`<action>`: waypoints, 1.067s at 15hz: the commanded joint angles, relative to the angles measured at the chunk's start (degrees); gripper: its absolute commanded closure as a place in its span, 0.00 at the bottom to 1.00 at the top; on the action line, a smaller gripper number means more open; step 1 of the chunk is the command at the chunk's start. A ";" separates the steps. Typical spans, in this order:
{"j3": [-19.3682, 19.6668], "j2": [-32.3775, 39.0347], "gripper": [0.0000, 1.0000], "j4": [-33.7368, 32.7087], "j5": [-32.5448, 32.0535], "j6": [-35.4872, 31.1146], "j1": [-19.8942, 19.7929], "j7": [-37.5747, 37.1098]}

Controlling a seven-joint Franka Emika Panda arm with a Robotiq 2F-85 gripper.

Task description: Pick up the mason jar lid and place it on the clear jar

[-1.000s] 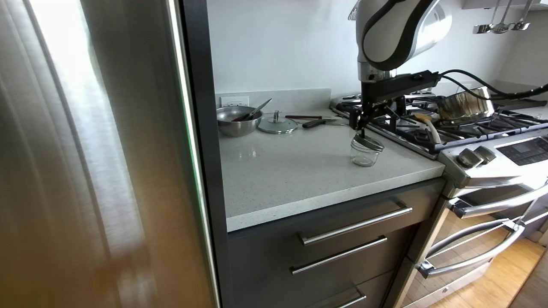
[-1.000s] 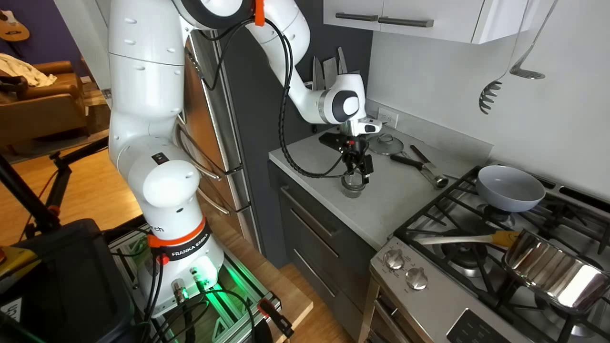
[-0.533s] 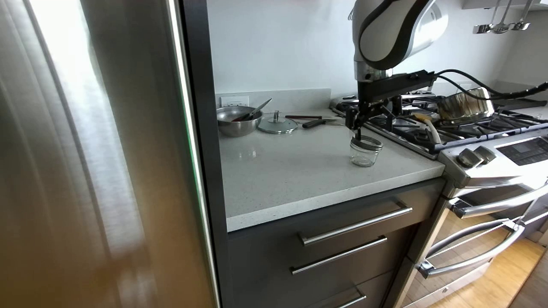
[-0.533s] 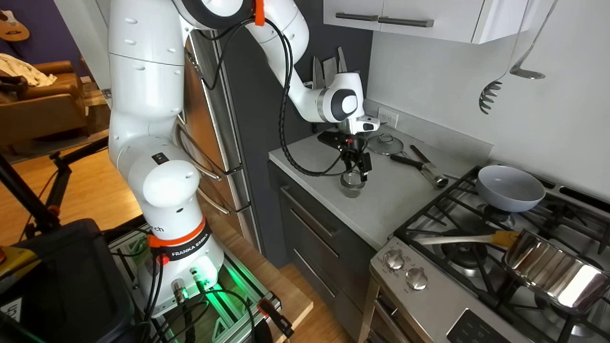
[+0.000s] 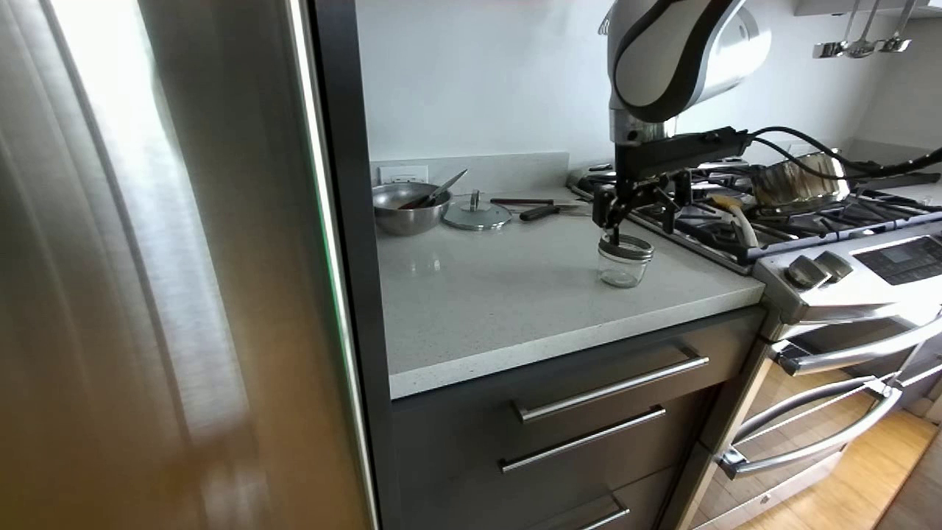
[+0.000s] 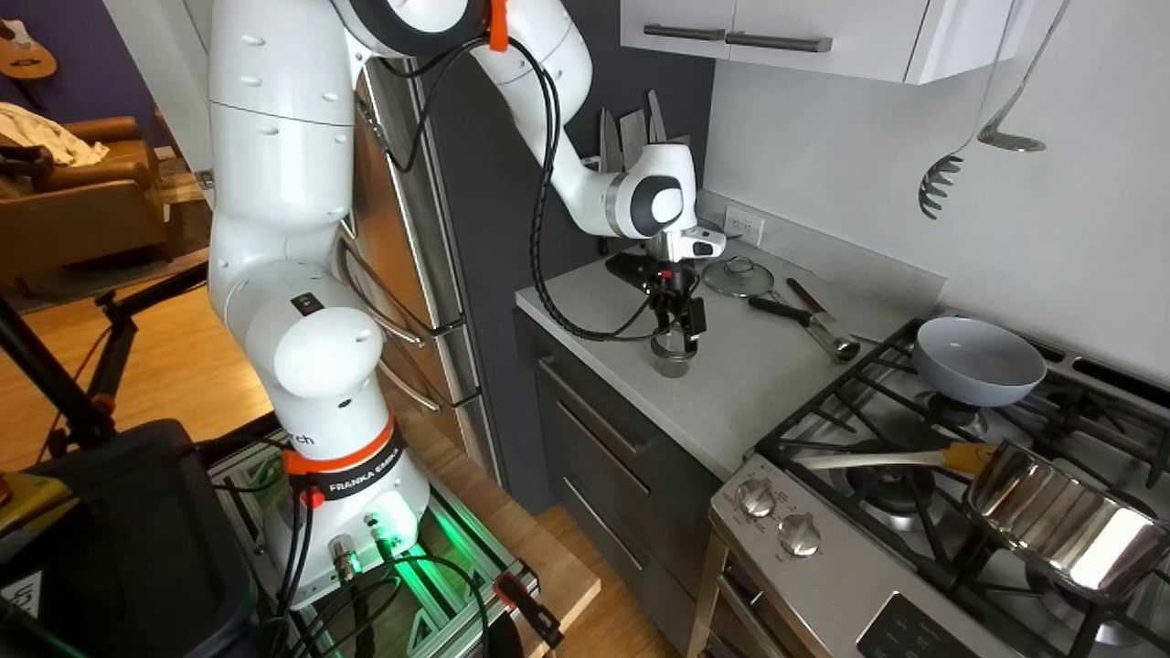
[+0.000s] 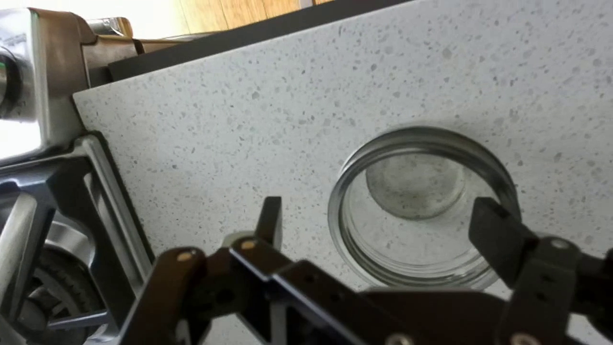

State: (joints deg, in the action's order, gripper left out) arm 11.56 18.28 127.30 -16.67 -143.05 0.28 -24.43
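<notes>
Gaping, the pincer [image 7: 378,211] partly hides the lid on the clear jar [image 5: 623,271].

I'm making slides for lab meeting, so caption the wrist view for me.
With the tool open, the mason jar lid sits on the clear jar, speckled countertop below.

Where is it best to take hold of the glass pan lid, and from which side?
Probably by the raised handle, from above: the glass pan lid lies flat on the counter, with the handle standing up at its middle.
</notes>
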 commanded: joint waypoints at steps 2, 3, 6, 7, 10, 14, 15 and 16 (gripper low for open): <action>-0.63 -1.15 0.00 2.57 2.17 -2.17 -0.84 1.96; -0.52 -1.63 0.00 3.07 2.07 -2.37 -0.77 1.91; -0.31 -2.40 0.00 4.03 2.08 -2.77 -0.78 1.72; -0.27 -2.74 0.00 4.42 2.09 -2.98 -0.84 1.75; -0.08 -4.08 0.00 5.73 1.83 -3.45 -0.99 1.59; -0.31 -5.26 0.00 6.62 1.79 -3.18 -1.24 1.95; -0.46 -4.93 0.00 6.34 1.90 -2.77 -1.27 2.16; -0.57 -4.64 0.00 6.18 2.05 -2.56 -1.32 2.38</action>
State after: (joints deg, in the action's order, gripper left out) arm 11.61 14.53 131.80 -16.02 -145.00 -0.21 -23.84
